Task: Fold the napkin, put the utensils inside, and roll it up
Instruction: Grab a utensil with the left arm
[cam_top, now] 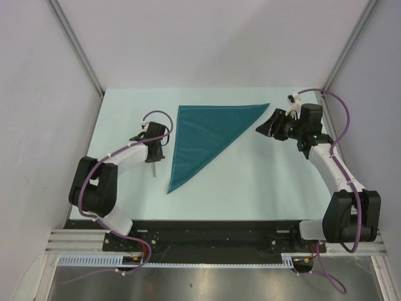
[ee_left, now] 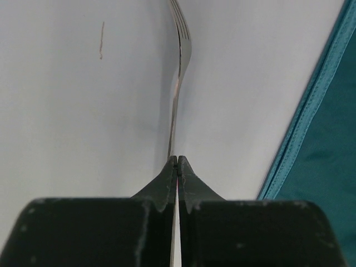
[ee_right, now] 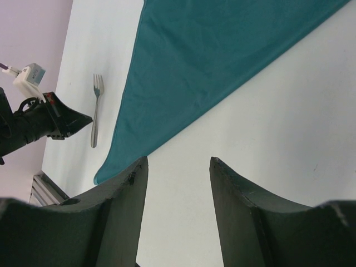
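The table (cam_top: 269,182) under me is a pale mint sheet, plain and matte. It is boxed in by pale grey wall panels (cam_top: 207,44) behind and to both sides, with metal struts in the corners. The napkin (cam_top: 203,135) lies flat on it, folded into a dark teal triangle with a short hemmed edge toward the back panel and one point toward my bases.

Just left of the napkin, a fork (cam_top: 153,170) runs alongside its left edge. My left gripper (ee_left: 177,162) is shut at the fork's handle; I cannot tell whether the fork is off the table. From above, my own left wrist hides the tines.

A thin brownish mark (ee_left: 101,39) sits on the table farther left of the napkin. My right gripper (cam_top: 263,128) hangs just off the napkin's right corner, jaws about half open and empty.
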`<state>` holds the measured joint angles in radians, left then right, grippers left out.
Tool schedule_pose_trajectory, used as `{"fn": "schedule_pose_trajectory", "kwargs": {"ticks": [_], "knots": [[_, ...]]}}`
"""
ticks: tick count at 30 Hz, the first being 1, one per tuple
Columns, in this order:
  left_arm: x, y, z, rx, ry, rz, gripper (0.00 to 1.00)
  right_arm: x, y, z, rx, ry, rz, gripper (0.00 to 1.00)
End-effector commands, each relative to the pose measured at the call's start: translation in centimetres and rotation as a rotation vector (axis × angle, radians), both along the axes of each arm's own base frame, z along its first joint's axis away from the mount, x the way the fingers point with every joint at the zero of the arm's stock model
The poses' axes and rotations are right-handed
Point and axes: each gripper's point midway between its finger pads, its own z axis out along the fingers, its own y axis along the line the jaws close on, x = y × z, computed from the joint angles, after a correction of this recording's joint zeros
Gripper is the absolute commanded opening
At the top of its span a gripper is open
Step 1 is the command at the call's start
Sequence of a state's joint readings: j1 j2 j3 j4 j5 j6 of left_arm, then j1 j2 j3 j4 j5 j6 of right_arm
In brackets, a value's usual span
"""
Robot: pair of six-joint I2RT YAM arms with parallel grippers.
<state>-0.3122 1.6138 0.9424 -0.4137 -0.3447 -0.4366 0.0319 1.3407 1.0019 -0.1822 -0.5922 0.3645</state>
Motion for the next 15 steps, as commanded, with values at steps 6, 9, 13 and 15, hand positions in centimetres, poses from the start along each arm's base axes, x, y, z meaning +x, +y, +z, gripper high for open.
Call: {"fn": "schedule_pose_trajectory", "kwargs": {"ticks": [6,9,13,15], "knots": [[2.7,1.2,2.7,-0.007,-0.103,0.110,0.20,-0.1,0.1,1.3,-0.007,-0.054,0.009,0.54],[3.5,1.2,3.5,-0.044,-0.139,0.112,0.38,0.0,0.1,1.3,-0.007,-0.055,0.009,0.54],[4.1,2.0,2.2,-0.061,-0.090,0.126,0.41,0.0,0.1,1.5,-0.008,-0.059,0.009,0.54],[4.1,1.9,1.3,-0.079,-0.055,0.126,0.41,0.0,0.1,1.4,-0.011,-0.058,0.009,0.54]]}}
